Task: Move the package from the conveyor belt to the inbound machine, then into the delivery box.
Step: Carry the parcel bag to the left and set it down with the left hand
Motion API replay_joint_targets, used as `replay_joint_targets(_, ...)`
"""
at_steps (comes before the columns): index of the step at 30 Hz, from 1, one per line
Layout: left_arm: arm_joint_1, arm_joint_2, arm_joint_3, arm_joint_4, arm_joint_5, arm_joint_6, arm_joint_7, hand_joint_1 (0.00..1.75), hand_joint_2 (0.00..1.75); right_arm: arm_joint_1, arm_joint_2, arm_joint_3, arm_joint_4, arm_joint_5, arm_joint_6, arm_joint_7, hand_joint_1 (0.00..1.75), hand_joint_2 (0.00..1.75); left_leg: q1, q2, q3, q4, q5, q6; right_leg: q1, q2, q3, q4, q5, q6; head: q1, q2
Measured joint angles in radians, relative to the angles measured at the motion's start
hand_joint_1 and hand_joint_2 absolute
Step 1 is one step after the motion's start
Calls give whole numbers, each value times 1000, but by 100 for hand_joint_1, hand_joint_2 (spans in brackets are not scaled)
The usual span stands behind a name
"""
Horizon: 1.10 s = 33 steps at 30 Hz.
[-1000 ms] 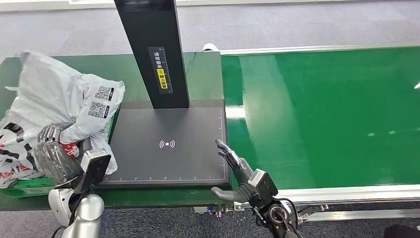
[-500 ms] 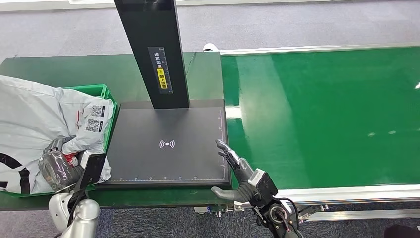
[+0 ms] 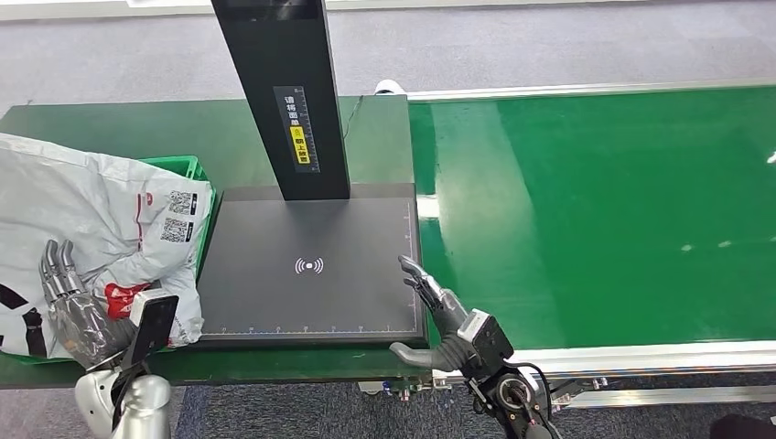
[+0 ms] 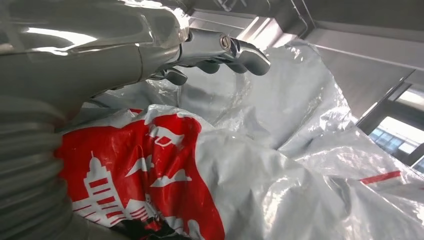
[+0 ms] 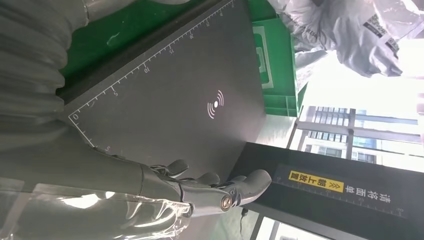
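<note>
The package [image 3: 101,229], a crumpled white plastic bag with QR labels and red and black print, lies in the green delivery box [image 3: 189,168] at the left. My left hand [image 3: 69,302] is over the bag's near end, fingers spread and holding nothing. In the left wrist view its fingers [image 4: 225,50] stretch out clear of the package [image 4: 150,170]. My right hand [image 3: 439,315] is open at the front right corner of the inbound machine's black pad [image 3: 309,229]. In the right wrist view the right hand's fingers [image 5: 215,192] hover beside the pad [image 5: 200,75].
The machine's black post [image 3: 284,91] rises from the back of the pad. The green conveyor belt [image 3: 595,210] runs off to the right with nothing on it. Grey floor lies beyond the table.
The package has come down from above the delivery box into it, and my left hand has opened and let it go. My right hand has stayed in place.
</note>
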Motion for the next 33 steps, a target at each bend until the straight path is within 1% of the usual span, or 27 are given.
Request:
replay_joint_targets(2,-2,-21,31,-31,42,0,-90,0,175,-1,0,0,2,0,-4,0,0,175,0,0,0,0,0,0,0,0,0,0,0,0,0,0)
replay_joint_targets(4,-1,-42,53,-84,93,0,-135,0,175,-2,1,0,4,-2,-8,-1,0,175,0,0,0,0,0,0,0,0,0,0,0,0,0,0)
replay_joint_targets(6,3,-54,61,-153,140,0,-139,0,175,-2,3,0,7,-4,-12,-2,0,175,0,0,0,0,0,0,0,0,0,0,0,0,0,0)
replay_joint_targets(11,16,-65,60,-309,210,0,-139,0,175,-2,5,0,13,-9,-19,-5,0,175,0,-1,0,0,0,0,0,0,0,0,0,0,0,0)
replay_joint_targets(16,30,-69,42,-428,252,0,-139,0,175,-2,6,1,16,-15,-25,-7,0,175,0,-1,0,0,0,0,0,0,0,0,0,0,0,0)
replay_joint_targets(20,38,-70,28,-494,260,0,-139,0,175,-2,7,1,17,-16,-27,-9,0,175,0,-1,0,0,0,0,0,0,0,0,0,0,0,0)
replay_joint_targets(24,40,-70,17,-517,265,0,-139,0,175,-2,8,2,17,-17,-30,-9,0,175,0,-1,0,0,0,0,0,0,0,0,0,0,0,0)
replay_joint_targets(27,40,-71,6,-510,233,0,-139,0,175,2,8,2,17,-19,-30,-8,0,175,0,-1,0,0,0,0,0,0,0,0,0,0,0,0)
replay_joint_targets(30,39,-71,-5,-477,195,0,-139,0,175,6,8,2,17,-20,-28,-1,0,175,0,-1,0,0,0,0,0,0,0,0,0,0,0,0)
replay_joint_targets(33,37,-70,-10,-409,161,-1,-139,0,175,9,8,2,14,-18,-29,3,0,175,0,0,0,0,0,0,0,0,0,0,0,0,0,0)
